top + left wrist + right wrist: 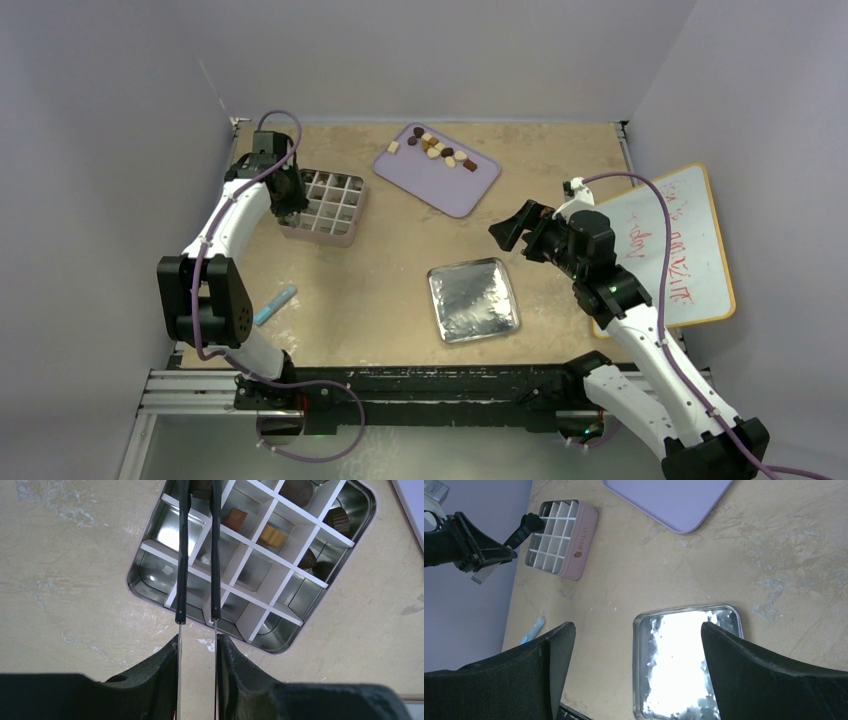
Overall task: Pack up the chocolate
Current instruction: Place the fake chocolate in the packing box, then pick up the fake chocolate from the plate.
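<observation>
Several chocolate pieces (437, 150), dark, brown and cream, lie in a row on a lavender tray (470, 190). More chocolate (273, 535) sits in cells of the pink gridded tin (325, 205). My left gripper (198, 640) hangs over the tin's left side, partly open around black tweezers (215, 555). The tweezers' arms stand slightly apart and reach down into the grid, their tips cut off at the frame's top. My right gripper (510, 232) hovers open above the table, near the silver lid (473, 300), holding nothing.
The silver lid (686, 660) lies flat in the middle foreground. A whiteboard (670, 245) with red writing rests at the right edge. A small blue object (275, 305) lies near the left arm's base. Walls close in on the table's left, back and right.
</observation>
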